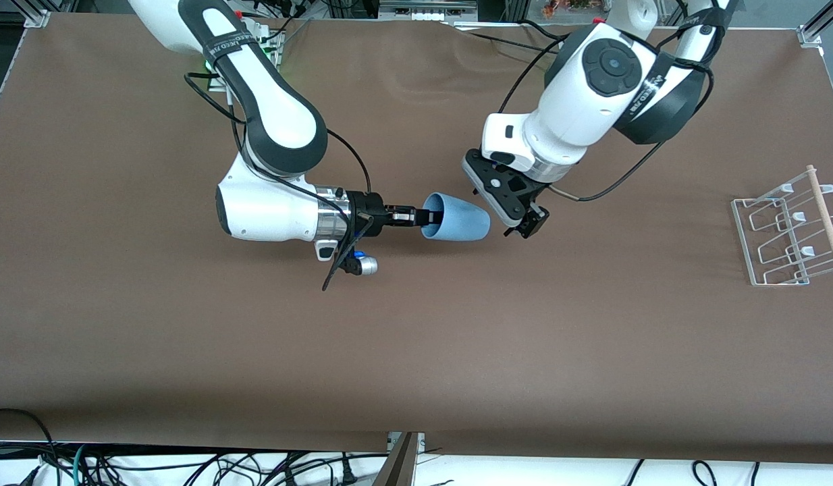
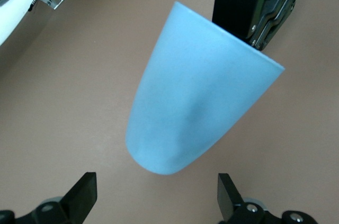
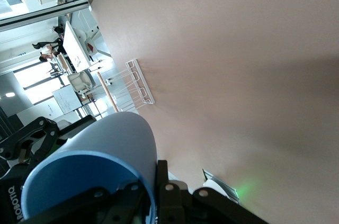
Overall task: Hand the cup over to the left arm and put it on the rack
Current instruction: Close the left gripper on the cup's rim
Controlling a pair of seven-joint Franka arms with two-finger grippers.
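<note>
The light-blue cup [image 1: 457, 217] hangs on its side over the middle of the table. My right gripper [image 1: 431, 217] is shut on its rim, one finger inside the wall and one outside [image 3: 153, 181]. The cup's closed base points at my left gripper [image 1: 524, 228], which is open just off that base. In the left wrist view the cup [image 2: 201, 102] fills the middle and my left gripper [image 2: 157, 192] stands wide, its fingertips short of the base and not touching it. The white wire rack [image 1: 788, 233] with its wooden rod stands at the left arm's end of the table.
A black cable [image 1: 619, 179] loops from the left arm's wrist above the table. A device with a green light [image 1: 268, 42] sits by the right arm's base. Loose cables [image 1: 187, 469] lie under the table edge nearest the front camera.
</note>
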